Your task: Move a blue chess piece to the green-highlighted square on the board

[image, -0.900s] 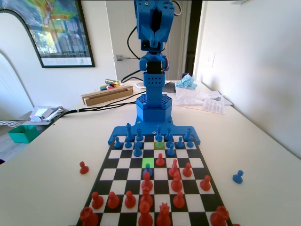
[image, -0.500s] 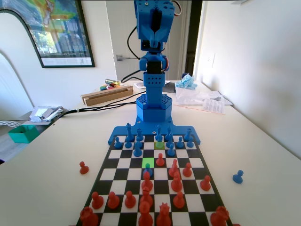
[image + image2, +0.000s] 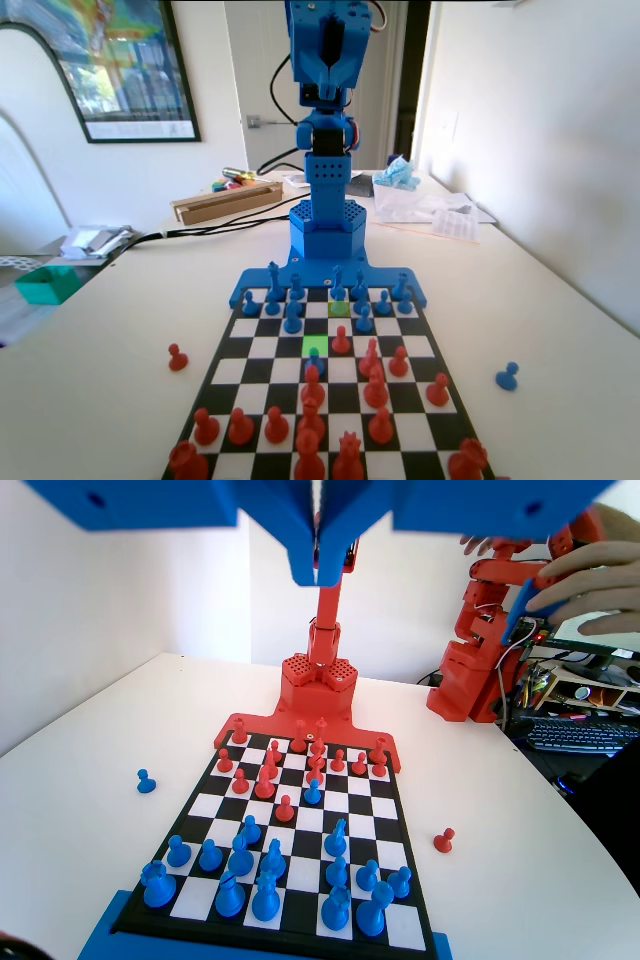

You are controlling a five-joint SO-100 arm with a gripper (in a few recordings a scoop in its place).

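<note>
Flat black-and-white chequered chessboard [image 3: 420,345] on a pale table [image 3: 110,400], seen from opposite ends. Two-finger blue gripper [image 3: 318,568] raised high above it in the wrist view, jaws pressed together, grasping nothing. Bright lime-green square [image 3: 316,345] picked out in the fixed view, bare. Small blue plastic pawn [image 3: 316,362] just in front of that square, among red pawns.

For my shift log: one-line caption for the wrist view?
Closed gripper held high above the board, blue pieces near, red pieces far, one blue pawn off-board at left.
</note>
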